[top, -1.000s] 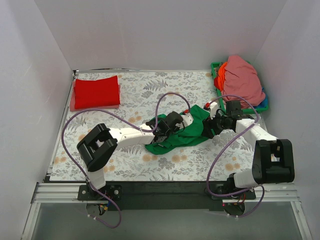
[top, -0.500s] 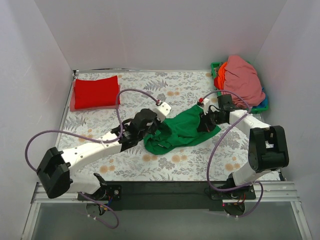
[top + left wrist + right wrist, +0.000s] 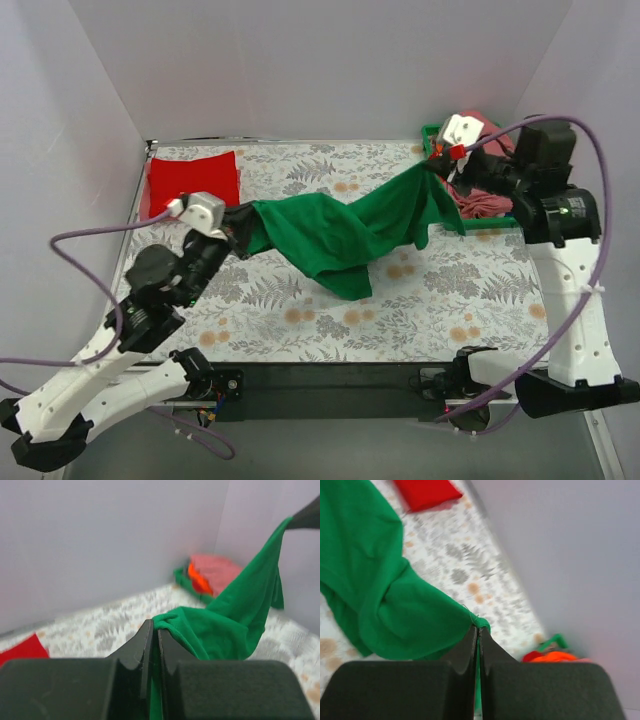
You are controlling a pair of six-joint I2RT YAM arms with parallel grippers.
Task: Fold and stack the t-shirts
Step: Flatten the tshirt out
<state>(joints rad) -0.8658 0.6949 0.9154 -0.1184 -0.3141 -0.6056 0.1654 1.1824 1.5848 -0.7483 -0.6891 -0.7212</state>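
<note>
Green t-shirt hangs stretched over the desk between both claws. Left claw is pinched tight on one edge. Right claw is pinched on the far edge, by the basket. The middle sags and is twisted. Risk: the thin pinches slip under tension, or the shirt lands bunched.

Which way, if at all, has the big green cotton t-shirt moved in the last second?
Yes. The large green cotton t-shirt, bunched mid-table before, now stretches from near the folded red t-shirt to the green plastic basket.
</note>
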